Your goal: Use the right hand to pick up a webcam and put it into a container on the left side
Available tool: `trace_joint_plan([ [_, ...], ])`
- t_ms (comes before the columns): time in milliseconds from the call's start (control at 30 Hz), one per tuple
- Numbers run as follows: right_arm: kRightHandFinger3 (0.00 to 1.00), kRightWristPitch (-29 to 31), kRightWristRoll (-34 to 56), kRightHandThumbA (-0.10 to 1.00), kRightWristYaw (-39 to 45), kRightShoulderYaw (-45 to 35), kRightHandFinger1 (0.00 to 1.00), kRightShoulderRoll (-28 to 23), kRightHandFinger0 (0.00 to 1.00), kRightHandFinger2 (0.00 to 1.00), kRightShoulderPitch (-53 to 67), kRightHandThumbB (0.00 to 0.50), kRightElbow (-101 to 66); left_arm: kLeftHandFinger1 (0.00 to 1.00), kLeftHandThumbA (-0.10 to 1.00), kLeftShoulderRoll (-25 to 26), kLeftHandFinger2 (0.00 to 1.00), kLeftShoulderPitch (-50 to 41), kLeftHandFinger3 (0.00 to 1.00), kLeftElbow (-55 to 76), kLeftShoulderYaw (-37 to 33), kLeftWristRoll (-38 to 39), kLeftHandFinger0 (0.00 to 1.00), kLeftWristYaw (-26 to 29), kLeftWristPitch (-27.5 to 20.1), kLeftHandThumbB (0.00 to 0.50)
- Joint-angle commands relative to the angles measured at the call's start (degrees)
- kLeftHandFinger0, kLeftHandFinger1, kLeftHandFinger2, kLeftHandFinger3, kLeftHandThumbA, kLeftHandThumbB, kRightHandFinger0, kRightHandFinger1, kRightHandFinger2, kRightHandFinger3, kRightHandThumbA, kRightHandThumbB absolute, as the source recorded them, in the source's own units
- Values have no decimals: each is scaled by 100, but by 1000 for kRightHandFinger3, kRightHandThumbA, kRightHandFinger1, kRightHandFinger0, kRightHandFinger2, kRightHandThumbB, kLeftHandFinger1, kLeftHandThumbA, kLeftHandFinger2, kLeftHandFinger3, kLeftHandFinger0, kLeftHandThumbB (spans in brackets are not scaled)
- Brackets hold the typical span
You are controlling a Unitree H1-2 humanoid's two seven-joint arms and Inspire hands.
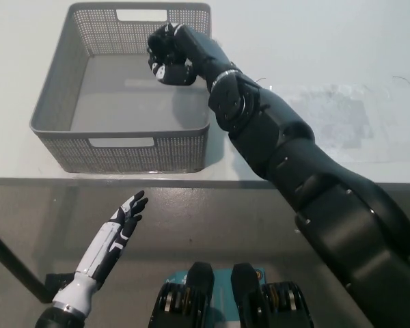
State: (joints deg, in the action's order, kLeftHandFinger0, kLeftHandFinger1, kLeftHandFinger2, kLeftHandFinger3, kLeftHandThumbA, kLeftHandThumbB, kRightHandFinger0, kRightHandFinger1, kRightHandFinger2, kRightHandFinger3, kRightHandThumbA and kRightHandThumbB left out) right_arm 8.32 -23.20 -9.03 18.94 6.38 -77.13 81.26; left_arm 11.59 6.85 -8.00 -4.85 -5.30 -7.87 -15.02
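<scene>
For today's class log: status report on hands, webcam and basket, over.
Right hand over the basket, closed on a dark object, likely the webcam. Left hand open, resting low below the table edge. Basket floor bare, nothing in the way.
</scene>
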Motion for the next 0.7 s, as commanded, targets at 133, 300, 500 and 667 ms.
trace_joint_plan([
  [133, 916, -10, -74, 87, 493, 221, 728, 16, 308, 993, -333, 237, -63, 1000, 1000, 110, 1000, 172, 1000, 10, -56, -97, 1000, -62, -131, 287],
  [300, 1000, -106, 121, 916, 1292, 104, 1000, -121, 1000, 1000, -395, 483, -91, 1000, 1000, 111, 1000, 196, 1000, -41, -100, -121, 1000, -58, -163, 295],
  [500, 1000, 72, 192, 1000, 1406, -19, 1000, -307, 1000, 1000, -398, 480, -188, 1000, 1000, 127, 1000, 221, 1000, -63, -138, -164, 1000, -66, -158, 295],
  [667, 1000, 308, 387, 1000, 1388, -288, 1000, -503, 1000, 1000, -451, 484, -332, 1000, 1000, 122, 1000, 237, 1000, -110, -160, -153, 1000, -84, -212, 294],
])
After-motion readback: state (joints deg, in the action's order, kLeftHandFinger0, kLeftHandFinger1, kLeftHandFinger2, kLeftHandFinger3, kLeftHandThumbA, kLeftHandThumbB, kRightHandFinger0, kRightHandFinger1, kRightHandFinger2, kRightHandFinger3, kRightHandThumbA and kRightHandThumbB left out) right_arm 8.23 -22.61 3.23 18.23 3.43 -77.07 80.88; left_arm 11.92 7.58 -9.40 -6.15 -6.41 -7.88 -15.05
